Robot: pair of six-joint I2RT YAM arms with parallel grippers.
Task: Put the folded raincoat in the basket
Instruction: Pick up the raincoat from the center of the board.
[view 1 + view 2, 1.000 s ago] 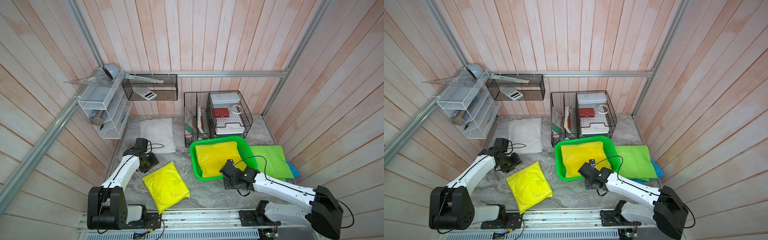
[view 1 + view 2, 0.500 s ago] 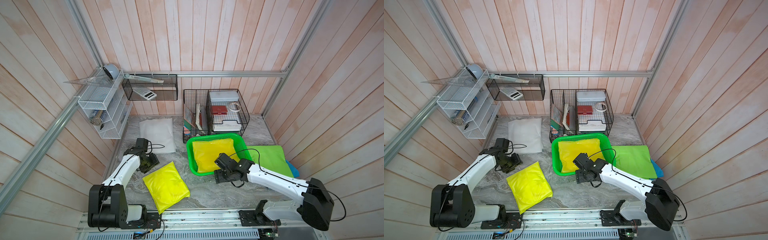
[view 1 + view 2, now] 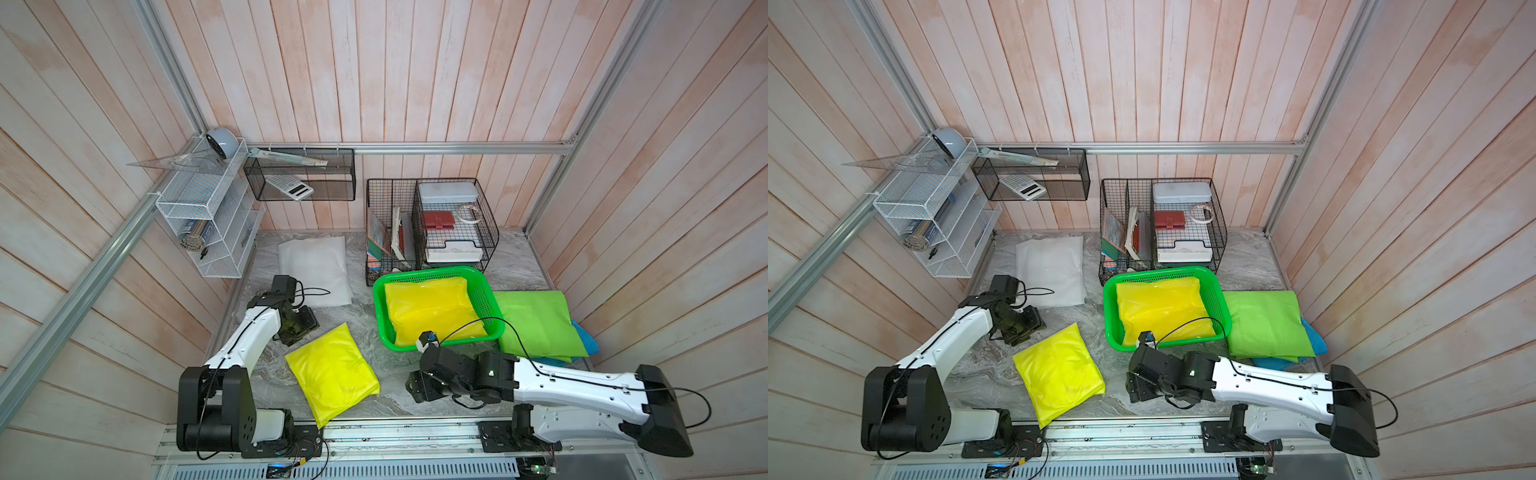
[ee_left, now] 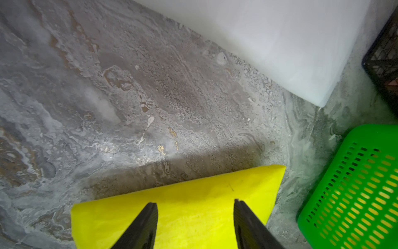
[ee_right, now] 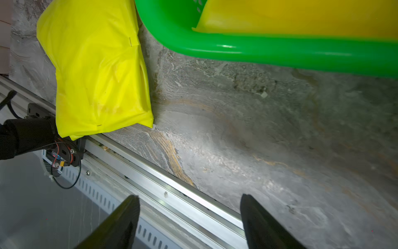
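Note:
The green basket (image 3: 436, 272) (image 3: 1158, 274) stands mid-table and holds one folded yellow raincoat (image 3: 428, 307) (image 3: 1158, 307). A second folded yellow raincoat (image 3: 332, 374) (image 3: 1059, 370) lies flat on the table to its front left. My left gripper (image 3: 298, 330) (image 4: 196, 207) is open, its fingers over that raincoat's far edge (image 4: 183, 194) with nothing between them. My right gripper (image 3: 419, 386) (image 5: 189, 200) is open and empty, low over the table's front edge. It is apart from the basket rim (image 5: 280, 54) and from the loose raincoat (image 5: 97, 75).
A folded green raincoat (image 3: 536, 324) lies right of the basket on a blue one (image 3: 588, 343). A white folded one (image 3: 316, 270) is at the back left. A black wire organiser (image 3: 432, 228) stands behind the basket, a white wire rack (image 3: 208, 220) on the left wall.
My right gripper drew back from the basket's front rim toward the table's front edge and opened wider. The basket slid slightly toward the back. The left arm has barely moved.

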